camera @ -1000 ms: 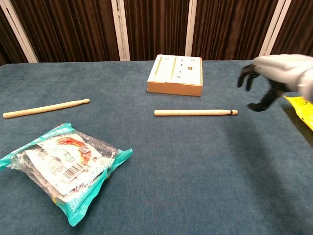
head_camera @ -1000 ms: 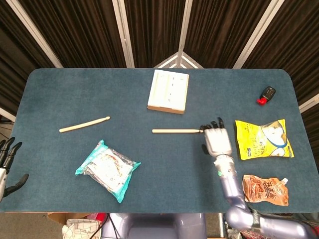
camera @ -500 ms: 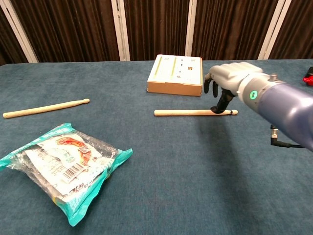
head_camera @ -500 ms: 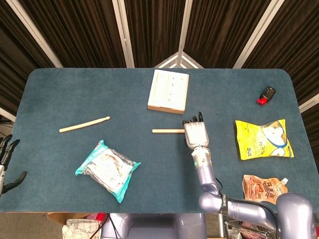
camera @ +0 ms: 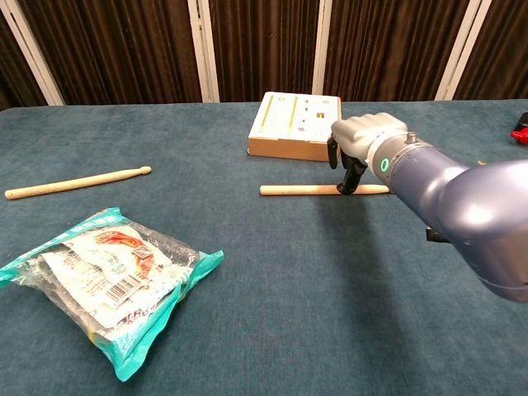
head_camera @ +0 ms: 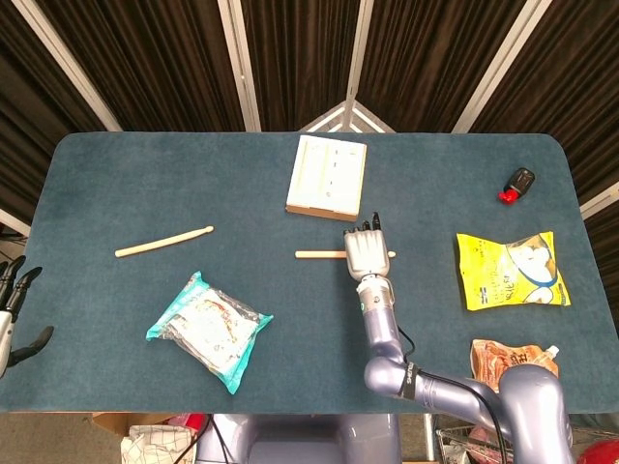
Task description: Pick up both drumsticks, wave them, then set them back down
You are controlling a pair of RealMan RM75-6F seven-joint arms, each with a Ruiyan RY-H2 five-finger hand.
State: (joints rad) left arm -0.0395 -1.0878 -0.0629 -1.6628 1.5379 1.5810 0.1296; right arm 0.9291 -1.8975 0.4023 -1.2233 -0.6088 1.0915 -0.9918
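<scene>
the right robot hand [camera: 356, 150] is hovering over the near drumstick [camera: 301, 190] on the table [camera: 272, 289], fingers curled down, not yet gripping. it should be closing squarely around the shaft. the other drumstick [head_camera: 162, 242] is lying far left; the left robot hand [head_camera: 14, 314] is waiting, fingers spread.

Right hand [camera: 363, 140] fingers [camera: 350, 177] hover just above the near drumstick [camera: 301, 190]

The right hand [head_camera: 364, 252] covers the middle of 1 drumstick [head_camera: 319, 255], so its hold cannot be told. The left hand [head_camera: 14, 314] is cut off by the edge. The brown pouch [head_camera: 488, 354] is partly hidden.
</scene>
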